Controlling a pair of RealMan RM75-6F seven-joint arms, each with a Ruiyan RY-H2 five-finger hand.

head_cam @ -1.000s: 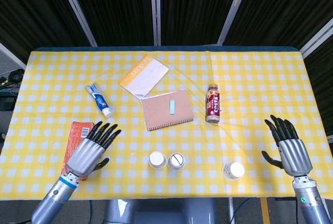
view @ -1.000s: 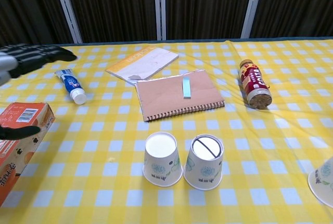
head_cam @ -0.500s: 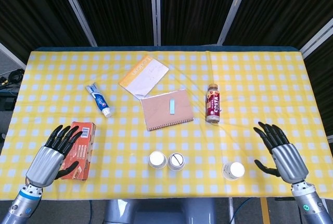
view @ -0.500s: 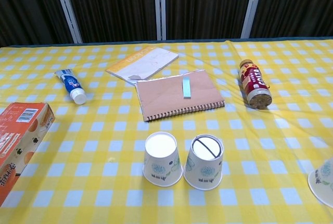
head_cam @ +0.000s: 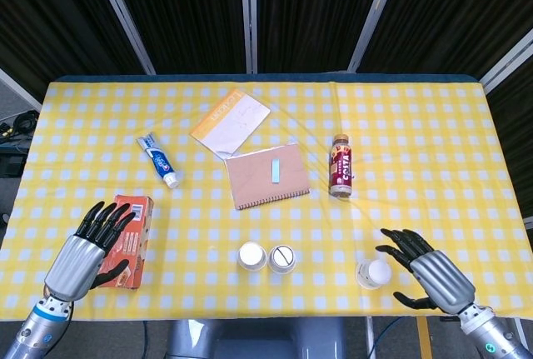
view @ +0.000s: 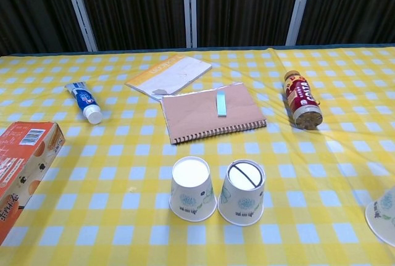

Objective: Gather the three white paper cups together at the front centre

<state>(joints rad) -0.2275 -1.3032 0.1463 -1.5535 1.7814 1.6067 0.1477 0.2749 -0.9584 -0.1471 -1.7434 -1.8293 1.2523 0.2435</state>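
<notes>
White stray cup [head_cam: 374, 273] sits just left of your right hand [head_cam: 429, 277], near edge, right of centre.
Right hand is released, fingers spread, holding nothing, fingertips just beside the cup; contact can't be told. The cup pair [head_cam: 267, 257] stands touching at front centre, off to the left, so the push goes leftward along the near edge of the tabletop [head_cam: 400, 126]. Left hand [head_cam: 83, 251] is also released, well apart by the orange box [head_cam: 125, 227]; right is your nearer one.

We see a table [head_cam: 416, 126] under a yellow-and-white checked cloth, backed by dark ribbed panels [head_cam: 183, 9] split by pale metal struts [head_cam: 247, 13], with what may be cables [head_cam: 15, 124] at left.
</notes>
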